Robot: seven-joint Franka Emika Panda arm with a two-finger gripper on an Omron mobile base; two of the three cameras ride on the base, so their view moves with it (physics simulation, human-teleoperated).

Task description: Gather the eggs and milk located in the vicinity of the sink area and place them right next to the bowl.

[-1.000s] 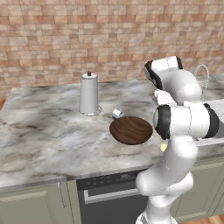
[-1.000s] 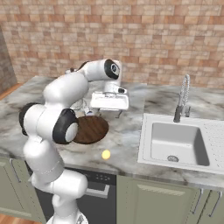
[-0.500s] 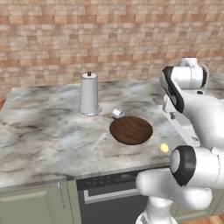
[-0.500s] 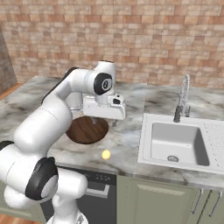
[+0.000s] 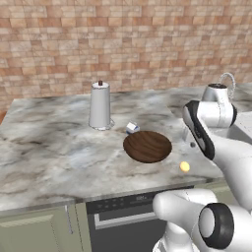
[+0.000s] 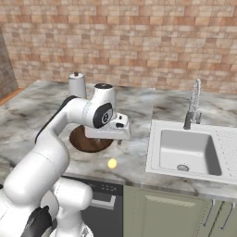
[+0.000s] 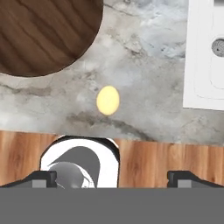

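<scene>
End effector [image 7: 112, 177] you are running is hovering fully released above the egg [image 7: 107, 100], which is lying on the surface [image 7: 144, 78] near the bowl [image 7: 43, 33].

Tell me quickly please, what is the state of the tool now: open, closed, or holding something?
Tool: open and holding nothing, hovering over the counter with the egg below it.
</scene>
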